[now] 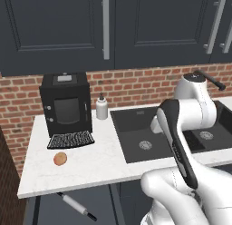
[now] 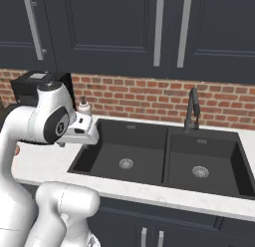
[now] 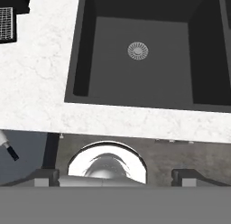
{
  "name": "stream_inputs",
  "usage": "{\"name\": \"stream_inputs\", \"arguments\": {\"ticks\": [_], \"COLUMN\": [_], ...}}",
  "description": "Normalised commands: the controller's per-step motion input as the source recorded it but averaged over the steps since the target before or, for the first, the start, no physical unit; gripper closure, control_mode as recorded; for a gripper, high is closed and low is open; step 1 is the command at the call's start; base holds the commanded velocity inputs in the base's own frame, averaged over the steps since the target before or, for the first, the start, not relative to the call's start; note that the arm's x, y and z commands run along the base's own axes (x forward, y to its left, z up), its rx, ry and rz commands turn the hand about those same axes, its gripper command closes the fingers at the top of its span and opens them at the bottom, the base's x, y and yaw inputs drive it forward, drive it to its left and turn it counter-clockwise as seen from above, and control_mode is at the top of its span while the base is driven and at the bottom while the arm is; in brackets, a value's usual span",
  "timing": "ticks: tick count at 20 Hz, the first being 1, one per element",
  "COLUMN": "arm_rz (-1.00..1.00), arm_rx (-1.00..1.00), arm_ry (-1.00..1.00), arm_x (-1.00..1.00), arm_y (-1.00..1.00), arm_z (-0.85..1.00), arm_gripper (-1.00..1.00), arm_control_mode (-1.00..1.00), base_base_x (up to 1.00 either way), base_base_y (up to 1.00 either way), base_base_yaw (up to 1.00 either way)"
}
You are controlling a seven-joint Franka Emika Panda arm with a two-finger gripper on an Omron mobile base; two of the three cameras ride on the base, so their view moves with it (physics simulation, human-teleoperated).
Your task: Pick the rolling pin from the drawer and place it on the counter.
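The rolling pin (image 1: pixel 74 206), slim and pale with black handles, lies slantwise in the open drawer (image 1: pixel 47 212) below the counter's (image 1: pixel 104 163) front edge. In the hand view, one black-tipped end of the rolling pin (image 3: pixel 8 147) shows at the left edge, inside the drawer (image 3: pixel 27 157). My gripper (image 3: pixel 115 177) hangs high above the counter's (image 3: pixel 40 92) front edge by the sink, well to the right of the pin. Its fingertips (image 3: pixel 45 176) stand far apart with nothing between them. In the right base view, the white hand (image 2: pixel 81 132) sits over the sink's left rim.
A dark double sink (image 1: pixel 140 138) is set into the counter, with a black faucet (image 2: pixel 191 109) behind it. A black coffee machine (image 1: pixel 65 104) and a small white bottle (image 1: pixel 101 107) stand at the back left. A round brownish item (image 1: pixel 60 158) lies near the front.
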Motion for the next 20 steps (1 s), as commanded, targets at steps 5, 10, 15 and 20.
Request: {"name": "stream_inputs", "arguments": {"ticks": [5,10,15,20], "arm_rz": [0.03,0.03,0.0,0.0], "arm_rx": [0.0,0.0,0.0,0.0], "arm_ry": [0.0,0.0,0.0,0.0], "arm_x": [-0.28,-0.09,0.0,0.0], "arm_y": [0.0,0.0,0.0,0.0], "arm_z": [-0.67,-0.15,0.0,0.0], "arm_gripper": [-1.0,-1.0,-1.0,-1.0], "arm_control_mode": [-1.0,1.0,1.0,1.0], "base_base_x": [0.0,-0.39,-0.43,-0.28], "base_base_y": [0.0,0.0,0.0,-0.02], "base_base_yaw": [0.0,0.21,0.32,0.36]}}
